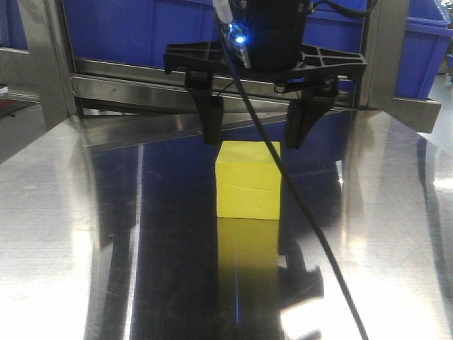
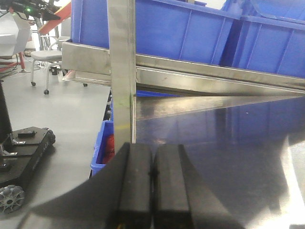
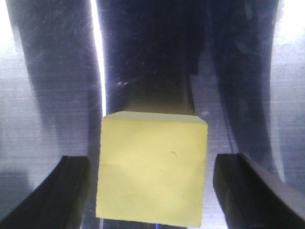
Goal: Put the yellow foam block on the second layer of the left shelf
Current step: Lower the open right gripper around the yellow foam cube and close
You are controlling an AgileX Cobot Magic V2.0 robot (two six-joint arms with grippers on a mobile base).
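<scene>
The yellow foam block (image 1: 248, 180) stands on the shiny steel table (image 1: 64, 234). My right gripper (image 1: 256, 126) hangs open just above and behind it, one black finger at each side. In the right wrist view the block (image 3: 151, 171) lies between the two spread fingers (image 3: 71, 191), with a gap on both sides, touching neither. My left gripper (image 2: 152, 183) is shut with its pads pressed together and nothing between them, low over the steel surface near the shelf post (image 2: 121, 71).
Blue plastic bins (image 1: 141, 28) sit on the steel shelf rail (image 1: 127, 78) behind the table. A black cable (image 1: 304, 212) runs down across the block's right side. In the left wrist view a blue bin (image 2: 102, 143) and a wheeled base (image 2: 19, 162) stand on the floor.
</scene>
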